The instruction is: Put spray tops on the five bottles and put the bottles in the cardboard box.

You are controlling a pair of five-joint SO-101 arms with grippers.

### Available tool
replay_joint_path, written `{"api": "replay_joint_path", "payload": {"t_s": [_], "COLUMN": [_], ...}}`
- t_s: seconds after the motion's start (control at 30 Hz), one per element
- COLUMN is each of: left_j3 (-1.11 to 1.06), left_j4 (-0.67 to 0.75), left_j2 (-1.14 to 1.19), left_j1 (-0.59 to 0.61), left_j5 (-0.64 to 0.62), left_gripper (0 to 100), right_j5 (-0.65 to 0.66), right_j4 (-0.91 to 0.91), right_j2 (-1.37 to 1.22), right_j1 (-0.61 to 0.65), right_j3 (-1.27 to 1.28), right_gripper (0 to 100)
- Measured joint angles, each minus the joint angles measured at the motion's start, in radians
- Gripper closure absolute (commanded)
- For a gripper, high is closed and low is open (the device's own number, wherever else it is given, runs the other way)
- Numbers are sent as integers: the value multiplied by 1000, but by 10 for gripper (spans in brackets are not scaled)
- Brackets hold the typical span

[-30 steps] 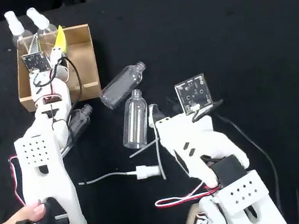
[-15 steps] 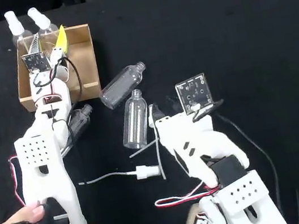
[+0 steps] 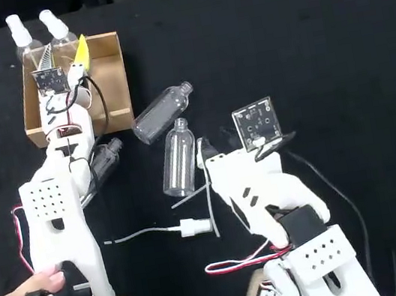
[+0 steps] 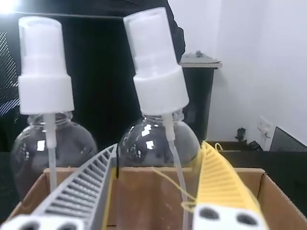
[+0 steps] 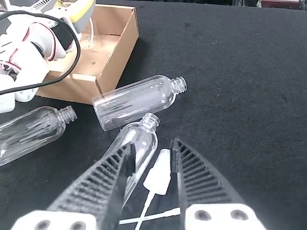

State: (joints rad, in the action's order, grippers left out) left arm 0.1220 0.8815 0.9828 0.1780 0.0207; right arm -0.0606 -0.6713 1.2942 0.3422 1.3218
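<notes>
The cardboard box (image 3: 111, 71) sits at the table's back left. Two clear bottles with white spray tops stand at its far wall. My left gripper (image 3: 63, 53) is over the box, its grey and yellow fingers pressed on the sides of the right-hand capped bottle (image 4: 158, 139); the other capped bottle (image 4: 45, 139) stands beside it. My right gripper (image 5: 151, 143) is open low over the black cloth, and a loose spray top (image 5: 160, 175) lies between its fingers. Three uncapped bottles lie on the cloth: one (image 3: 164, 113) by the box corner, one (image 3: 178, 157) by my right gripper, one (image 3: 104, 157) beside the left arm.
A second spray top (image 3: 195, 227) with a long tube lies near the front, between the two arms. Thin tubes cross on the cloth (image 3: 207, 192) just left of my right gripper. The left arm (image 5: 29, 38) covers most of the box.
My left gripper and the capped bottle in it have tilted slightly to the right inside the box. The right arm has kept still.
</notes>
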Motion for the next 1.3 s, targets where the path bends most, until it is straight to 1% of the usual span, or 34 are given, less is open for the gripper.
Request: {"api": "replay_joint_path", "payload": {"t_s": [0.1,0.27,1.3], "left_j3": [0,0,0], "left_j4": [0,0,0], "left_j2": [0,0,0], "left_j1": [0,0,0], "left_j5": [0,0,0], "left_gripper": [812,715,707], "right_j5": [0,0,0], "right_j4": [0,0,0], "right_j2": [0,0,0], "right_j1": [0,0,0], "right_j3": [0,0,0], "right_gripper": [879,879,879]}}
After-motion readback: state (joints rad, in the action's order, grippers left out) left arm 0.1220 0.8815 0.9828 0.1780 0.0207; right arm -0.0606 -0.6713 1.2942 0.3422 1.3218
